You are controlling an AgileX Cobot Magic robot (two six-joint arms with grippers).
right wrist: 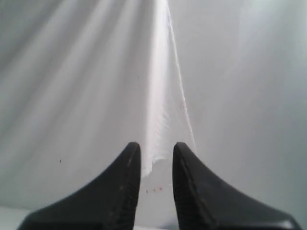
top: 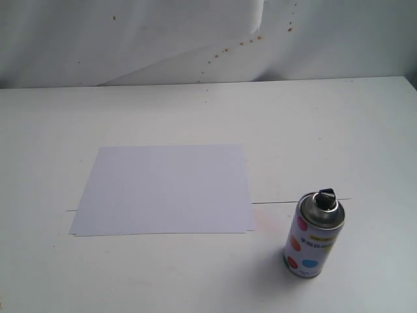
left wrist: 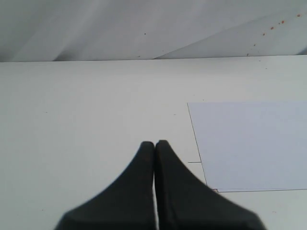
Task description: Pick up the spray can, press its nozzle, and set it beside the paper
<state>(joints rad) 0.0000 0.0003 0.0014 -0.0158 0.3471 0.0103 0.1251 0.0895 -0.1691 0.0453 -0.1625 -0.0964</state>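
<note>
Found the spray can (top: 313, 236) standing upright on the white surface (top: 195, 111), off to the right of the paper (top: 163, 189) in the exterior view, near its closer right corner but apart from it. Noted the black nozzle (top: 326, 195) on the silver top, with nothing touching it. Saw the sheet lying flat. Caught the left pincer (left wrist: 155, 143) with tips pressed together, empty, over bare surface near the sheet's edge. Saw the right pincer (right wrist: 156, 146) slightly parted, holding nothing, facing the white backdrop cloth (right wrist: 158, 72).
</note>
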